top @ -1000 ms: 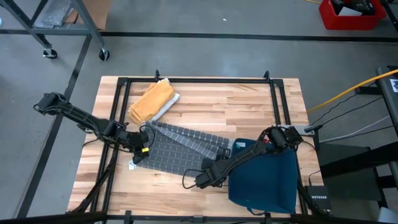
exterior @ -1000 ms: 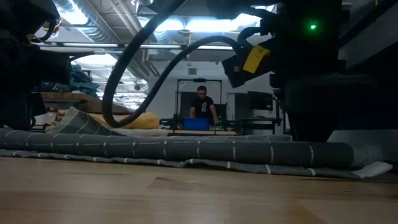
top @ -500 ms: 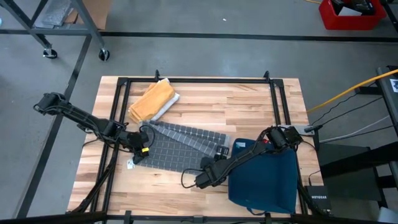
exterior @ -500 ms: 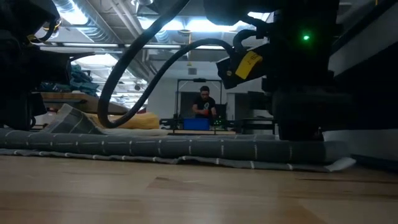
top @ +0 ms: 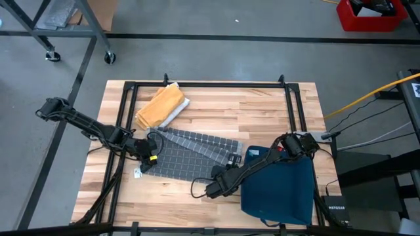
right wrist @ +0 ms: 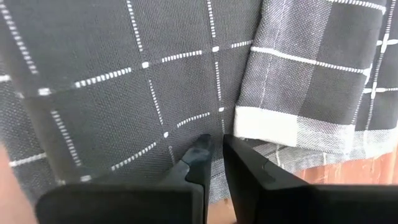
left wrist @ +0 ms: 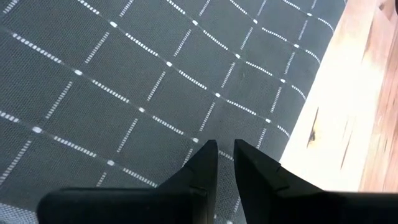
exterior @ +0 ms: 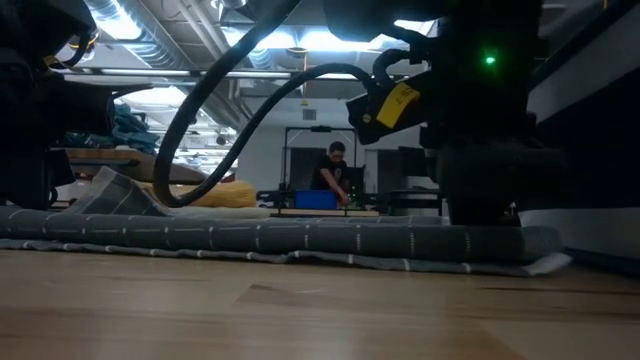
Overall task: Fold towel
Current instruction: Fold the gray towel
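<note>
1. A grey towel [top: 190, 156] with thin white lines is being spread on the wooden surface [top: 256, 111], in the middle of its near half.
2. Part of the towel is being kept folded over, with a folded strip lying along its far side.
3. The left claw [top: 146, 164] is being held low at the towel's left edge, close to the cloth.
4. In the left wrist view, the left claw's fingers [left wrist: 202, 168] are being pressed nearly together, with only a thin gap, right over the towel [left wrist: 155, 81]. It cannot be told whether any cloth is being pinched there.
5. The right claw [top: 216, 187] is being held low at the towel's near right corner.
6. In the right wrist view, the right claw's fingers [right wrist: 198, 158] are also being kept almost closed, just beside a folded corner with a white hem [right wrist: 267, 124]. It cannot be told whether cloth is being gripped.
7. An orange cloth [top: 161, 105] is being left in a heap at the far left of the surface, apart from the towel.
8. A dark blue bin [top: 279, 187] is being left at the near right of the surface.
9. In the low view, the towel [exterior: 270, 240] is being seen as a flat grey band across the wood.
10. A person [exterior: 335, 175] is being seen far behind the surface, in the room.
</note>
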`<state>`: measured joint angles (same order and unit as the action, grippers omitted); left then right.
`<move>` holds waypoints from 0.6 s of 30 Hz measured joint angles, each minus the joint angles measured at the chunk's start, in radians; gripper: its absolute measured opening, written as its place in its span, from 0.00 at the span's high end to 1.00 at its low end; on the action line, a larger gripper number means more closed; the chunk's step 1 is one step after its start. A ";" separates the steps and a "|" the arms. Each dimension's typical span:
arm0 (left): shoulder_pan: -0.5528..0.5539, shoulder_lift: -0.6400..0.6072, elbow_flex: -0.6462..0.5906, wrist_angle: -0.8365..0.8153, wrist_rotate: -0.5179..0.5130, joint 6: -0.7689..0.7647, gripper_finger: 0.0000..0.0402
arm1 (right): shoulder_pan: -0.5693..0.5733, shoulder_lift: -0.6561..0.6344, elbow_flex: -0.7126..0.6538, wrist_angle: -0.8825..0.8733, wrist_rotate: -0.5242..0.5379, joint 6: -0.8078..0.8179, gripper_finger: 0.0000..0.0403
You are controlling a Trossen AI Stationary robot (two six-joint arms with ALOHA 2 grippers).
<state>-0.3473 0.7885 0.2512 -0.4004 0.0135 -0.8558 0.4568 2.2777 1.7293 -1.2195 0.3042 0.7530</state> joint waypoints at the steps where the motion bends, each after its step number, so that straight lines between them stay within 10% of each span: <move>1: 0.000 0.002 0.000 0.000 0.000 0.000 0.89 | 0.000 0.000 0.002 -0.001 -0.003 -0.001 0.89; 11: 0.000 0.037 0.000 0.000 0.000 0.000 0.89 | -0.022 0.000 0.004 -0.013 -0.030 -0.006 0.86; 18: 0.000 0.075 0.000 0.000 0.000 0.000 0.89 | -0.054 -0.003 0.001 -0.026 -0.044 0.027 0.65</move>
<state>-0.3473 0.8637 0.2516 -0.4000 0.0139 -0.8562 0.4024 2.2749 1.7301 -1.2459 0.2601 0.7803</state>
